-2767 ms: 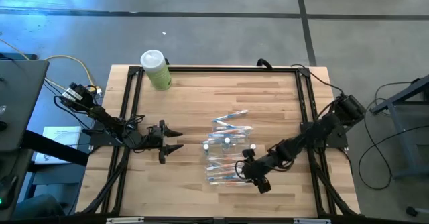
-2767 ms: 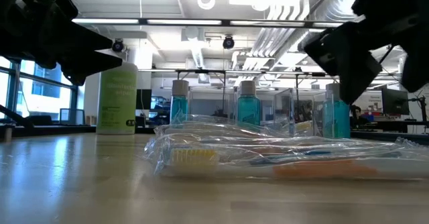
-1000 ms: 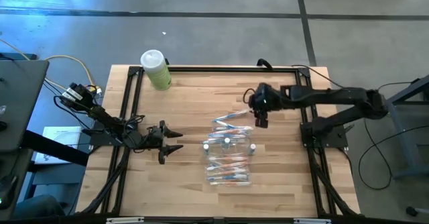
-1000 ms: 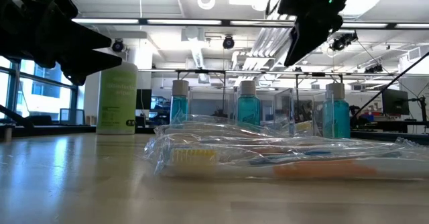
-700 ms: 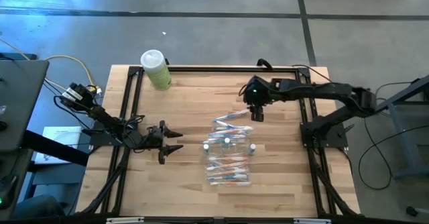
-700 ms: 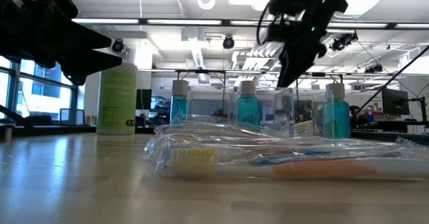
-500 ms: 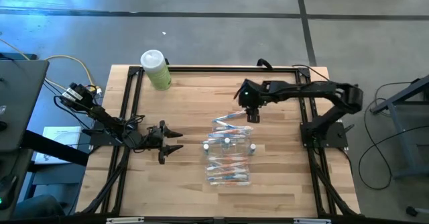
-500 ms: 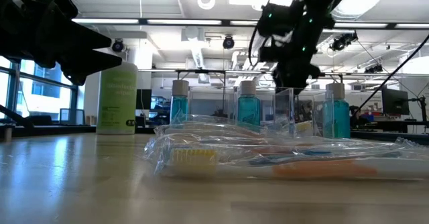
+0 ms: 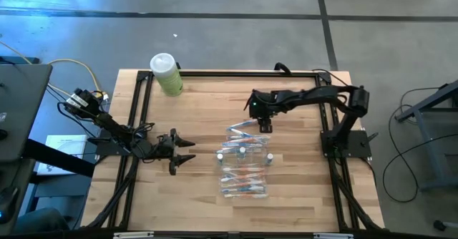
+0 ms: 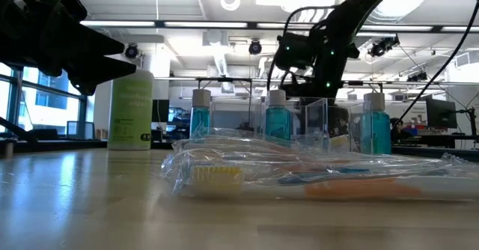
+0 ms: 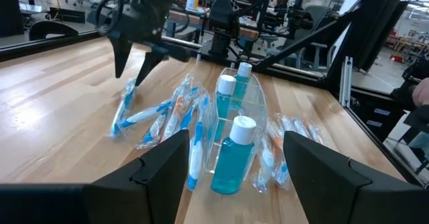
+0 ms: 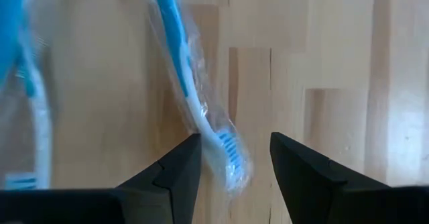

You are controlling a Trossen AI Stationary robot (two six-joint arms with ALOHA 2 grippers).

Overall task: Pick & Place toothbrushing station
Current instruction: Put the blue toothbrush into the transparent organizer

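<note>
Toothbrush [image 12: 194, 110], slim blue and white in a crinkled clear wrapper, lies on pale wood planks with its bristled head between our right gripper's [image 12: 234, 160] parted, empty jaws. Just beside them we see the other wrapped brushes [image 9: 243, 178] and round white-capped tubes [image 11: 231, 155] of blue liquid in a clear curved holder [image 11: 251, 110]. Our left gripper [image 9: 184, 152] waits well apart, jaws wide, empty.

Open workshop hall around a pale wooden plank tabletop [image 9: 207, 103]

A grey concrete floor [image 9: 236, 38] with dark seams lies beyond the right gripper [image 9: 263, 125]. Overhead, a white ceiling carries ducts and long strip lights [image 10: 202, 24]; tall windows [image 10: 41, 100] sit behind the left gripper [image 9: 183, 152]. Black workbench frames [image 11: 281, 16] crowd the room beyond.
</note>
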